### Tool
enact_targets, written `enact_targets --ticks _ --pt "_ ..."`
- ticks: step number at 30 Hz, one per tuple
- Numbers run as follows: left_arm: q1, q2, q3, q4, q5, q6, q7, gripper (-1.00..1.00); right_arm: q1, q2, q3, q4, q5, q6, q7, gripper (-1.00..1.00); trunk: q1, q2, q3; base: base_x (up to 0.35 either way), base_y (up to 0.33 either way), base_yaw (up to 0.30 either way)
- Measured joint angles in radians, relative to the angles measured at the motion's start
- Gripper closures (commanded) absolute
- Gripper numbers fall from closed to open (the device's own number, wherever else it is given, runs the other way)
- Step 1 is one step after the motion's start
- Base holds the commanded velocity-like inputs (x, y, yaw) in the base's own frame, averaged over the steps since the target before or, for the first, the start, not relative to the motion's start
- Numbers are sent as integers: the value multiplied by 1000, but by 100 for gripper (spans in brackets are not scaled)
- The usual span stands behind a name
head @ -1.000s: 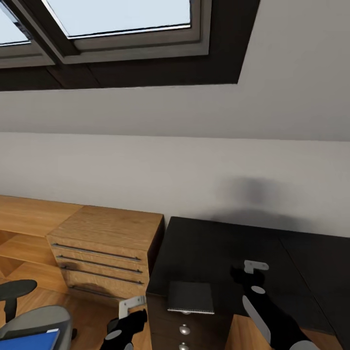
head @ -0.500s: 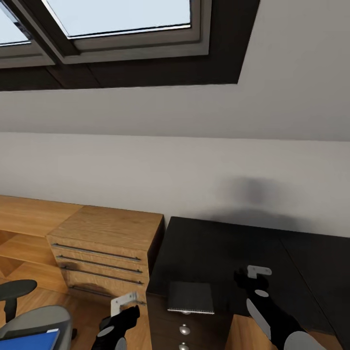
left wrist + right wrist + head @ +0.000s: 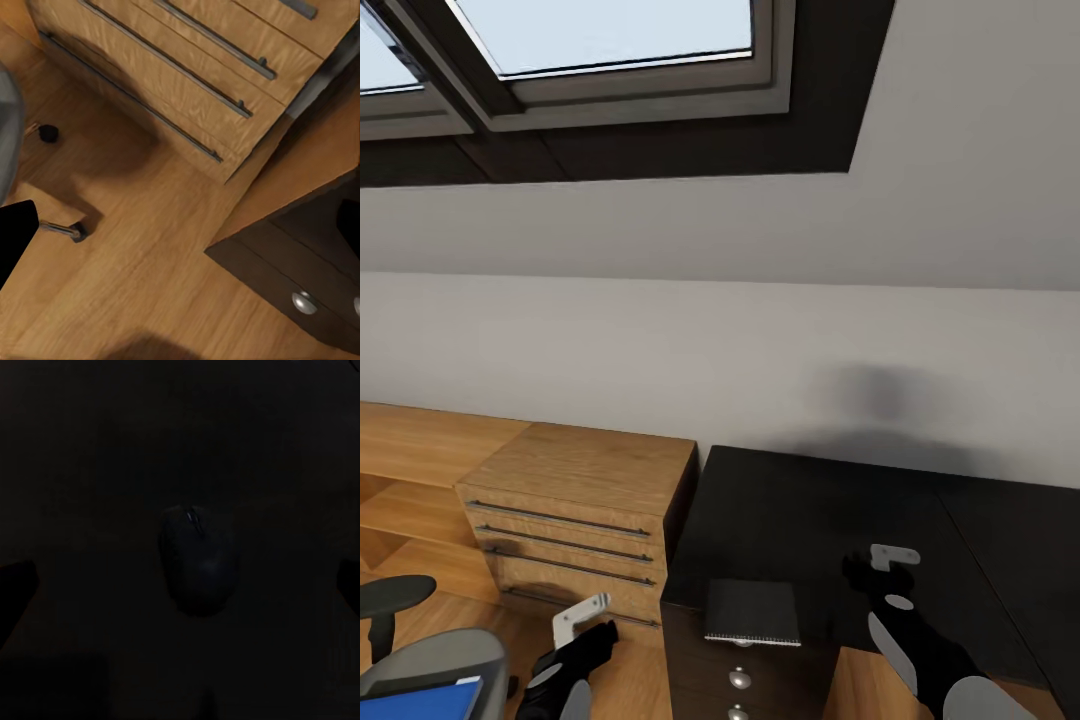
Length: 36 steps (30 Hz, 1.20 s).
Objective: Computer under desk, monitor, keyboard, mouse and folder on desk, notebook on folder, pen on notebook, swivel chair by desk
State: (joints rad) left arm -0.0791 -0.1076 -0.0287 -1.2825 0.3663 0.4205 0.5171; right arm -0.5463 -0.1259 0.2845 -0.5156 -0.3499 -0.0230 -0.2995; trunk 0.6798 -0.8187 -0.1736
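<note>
1. Two grippers are in play in the head view. The right gripper (image 3: 890, 556) sits low and right of centre, hanging over the black desk (image 3: 810, 520) with nothing in it; its fingertips show at the two side edges of the right wrist view, so the jaws are spread wide.
2. Between those fingertips in the right wrist view lies the mouse (image 3: 199, 559), dark on the dark desk top, in the middle of the frame and touched by neither finger.
3. The left gripper (image 3: 582, 612) is at the lower left of the head view, over the wooden floor (image 3: 625, 690); how wide it stands I cannot tell.
4. In the left wrist view, wooden drawers (image 3: 187, 82) with bar handles run across the top, and a corner of the desk cabinet with round knobs sits at the lower right.
5. Left of the right gripper in the head view, the notebook (image 3: 752, 611) lies flat at the desk's front edge.
6. In the bottom left corner, the blue folder (image 3: 420, 697) rests on the grey chair (image 3: 435, 655).
7. Further out, the wooden dresser (image 3: 585, 500) stands just beside the desk's left end, under a sloped wall with a skylight (image 3: 600, 40) at the top.
</note>
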Motion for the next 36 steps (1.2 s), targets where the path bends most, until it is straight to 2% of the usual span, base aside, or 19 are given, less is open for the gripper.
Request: enact_targets --ticks 5,13,19,30,36 --pt "0 0 20 -1 1 -3 0 -100 -3 0 0 1 0 0 1 -100 0 0 0 0 0 0" --pt "0 1 23 -1 1 -4 1 -100 -6 -7 0 11 -1 1 8 -100 0 0 0 0 0 0" --pt "0 1 23 -7 2 -4 0 -100 -9 -22 -3 36 -4 0 72 -100 0 0 0 0 0 0" --pt "0 0 22 -48 2 -1 0 -100 -27 -39 -4 81 -9 -15 103 -100 0 0 0 2 0 0" --pt "0 0 22 -52 2 -1 0 -100 -29 -40 -5 100 -10 -37 118 -100 0 0 0 190 0 0"
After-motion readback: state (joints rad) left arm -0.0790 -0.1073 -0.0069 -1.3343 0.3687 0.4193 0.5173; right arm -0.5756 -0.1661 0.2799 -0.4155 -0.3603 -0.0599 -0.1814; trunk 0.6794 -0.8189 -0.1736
